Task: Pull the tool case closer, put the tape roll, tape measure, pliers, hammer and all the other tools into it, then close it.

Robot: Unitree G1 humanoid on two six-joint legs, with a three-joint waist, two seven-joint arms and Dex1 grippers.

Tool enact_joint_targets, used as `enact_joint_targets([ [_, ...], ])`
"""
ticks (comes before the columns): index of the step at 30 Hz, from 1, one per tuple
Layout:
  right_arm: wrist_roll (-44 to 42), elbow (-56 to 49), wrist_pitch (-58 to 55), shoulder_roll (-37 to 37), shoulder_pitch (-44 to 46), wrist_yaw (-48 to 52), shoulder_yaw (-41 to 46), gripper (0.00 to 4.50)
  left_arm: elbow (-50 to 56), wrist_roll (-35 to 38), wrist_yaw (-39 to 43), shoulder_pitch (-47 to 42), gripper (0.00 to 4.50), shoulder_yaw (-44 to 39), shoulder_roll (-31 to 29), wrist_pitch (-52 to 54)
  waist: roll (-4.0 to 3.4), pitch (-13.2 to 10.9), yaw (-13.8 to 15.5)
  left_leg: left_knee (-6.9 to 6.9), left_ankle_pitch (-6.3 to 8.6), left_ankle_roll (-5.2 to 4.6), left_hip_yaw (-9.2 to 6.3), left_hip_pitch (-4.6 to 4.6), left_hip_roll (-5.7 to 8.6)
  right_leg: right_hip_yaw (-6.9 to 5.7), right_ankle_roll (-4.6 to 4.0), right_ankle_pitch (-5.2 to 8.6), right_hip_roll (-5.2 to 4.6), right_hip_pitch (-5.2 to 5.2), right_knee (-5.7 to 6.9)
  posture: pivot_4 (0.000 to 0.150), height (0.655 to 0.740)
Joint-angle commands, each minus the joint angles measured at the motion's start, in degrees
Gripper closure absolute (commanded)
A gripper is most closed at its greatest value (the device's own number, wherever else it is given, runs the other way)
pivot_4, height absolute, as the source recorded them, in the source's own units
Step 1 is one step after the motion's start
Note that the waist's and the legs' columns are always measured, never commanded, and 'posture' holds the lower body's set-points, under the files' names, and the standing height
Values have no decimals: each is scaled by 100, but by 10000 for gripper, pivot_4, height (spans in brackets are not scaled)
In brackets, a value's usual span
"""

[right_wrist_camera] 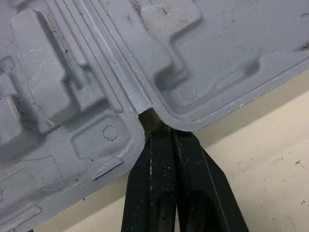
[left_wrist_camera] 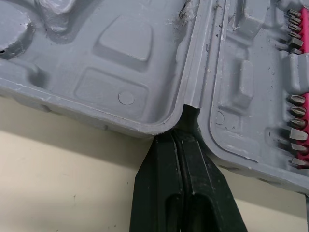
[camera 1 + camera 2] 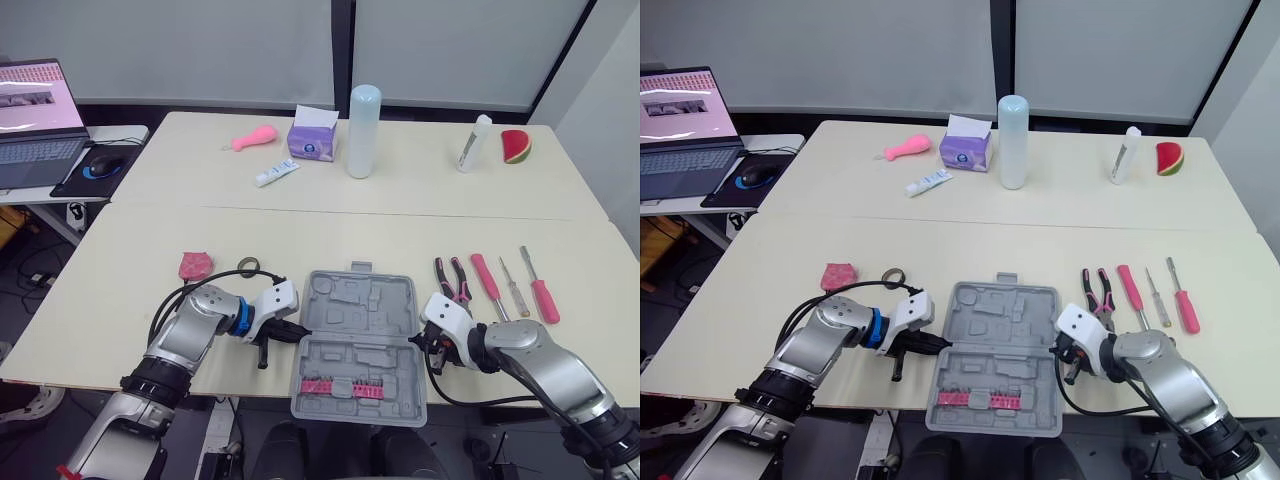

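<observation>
Open tool case (image 3: 360, 300) lying flat at the front of the surface (image 3: 130, 250), its near half, the one carrying the pink bit strip (image 3: 343, 387), apparently projecting past the front edge. The left end effector (image 2: 182, 140) and the right end effector (image 1: 161, 133) each have their fingers pressed together, clamped on nothing, with the tips pushed into the hinge notch on their own side of the case. You therefore hold the case only by two wedged points. Judged from this, any further pull toward you could tip the overhanging half off the edge and shake the bits loose. An uneven pull would swing the case about one notch, and a tip could slip out and skid across the surface. The tools lie outside the case: the tape roll (image 3: 248, 265) and a pink-red item (image 3: 195, 265), possibly the tape measure, sit to its left, and the pliers (image 3: 452, 277) and three drivers (image 3: 514, 287) sit to its right, all close by. The pliers lie just beside the right end effector, so you could knock them when backing out. A tissue box (image 3: 313, 135), a tall white bottle (image 3: 364, 131) and a laptop (image 3: 35, 120) stand well apart and block nothing.
</observation>
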State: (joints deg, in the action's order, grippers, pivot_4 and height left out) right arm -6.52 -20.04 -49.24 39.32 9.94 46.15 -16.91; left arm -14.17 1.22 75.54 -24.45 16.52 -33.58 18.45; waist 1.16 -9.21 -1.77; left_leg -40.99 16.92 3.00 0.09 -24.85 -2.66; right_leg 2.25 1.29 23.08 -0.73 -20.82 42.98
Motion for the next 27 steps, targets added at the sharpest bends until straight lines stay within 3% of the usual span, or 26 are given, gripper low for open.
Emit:
enact_joint_targets([
  [1, -114, -107, -71, -8, -46, -34, 45, 44904, -35, 5, -55, -50, 45000, 96, 15, -51, 0, 0, 0, 0, 0, 0, 0, 0, 0, 0, 0, 0, 0, 0, 0, 1500, 6921],
  [17, -385, -632, -176, 222, -711, -473, 1040, 44904, -218, 176, -202, 26, 45000, -232, -279, -305, 0, 0, 6, 0, 0, -2, 1, 1, 0, 2, 0, 0, 1, 2, -1, 1500, 6921],
  [27, -769, -1441, 1915, 363, -2152, -254, 3207, 44904, 299, 1607, -488, 1101, 45000, -2470, -910, -770, -1, 0, 11, 2, 10, -20, -3, 1, -3, 0, 0, 0, 2, 4, -4, 1500, 6921],
])
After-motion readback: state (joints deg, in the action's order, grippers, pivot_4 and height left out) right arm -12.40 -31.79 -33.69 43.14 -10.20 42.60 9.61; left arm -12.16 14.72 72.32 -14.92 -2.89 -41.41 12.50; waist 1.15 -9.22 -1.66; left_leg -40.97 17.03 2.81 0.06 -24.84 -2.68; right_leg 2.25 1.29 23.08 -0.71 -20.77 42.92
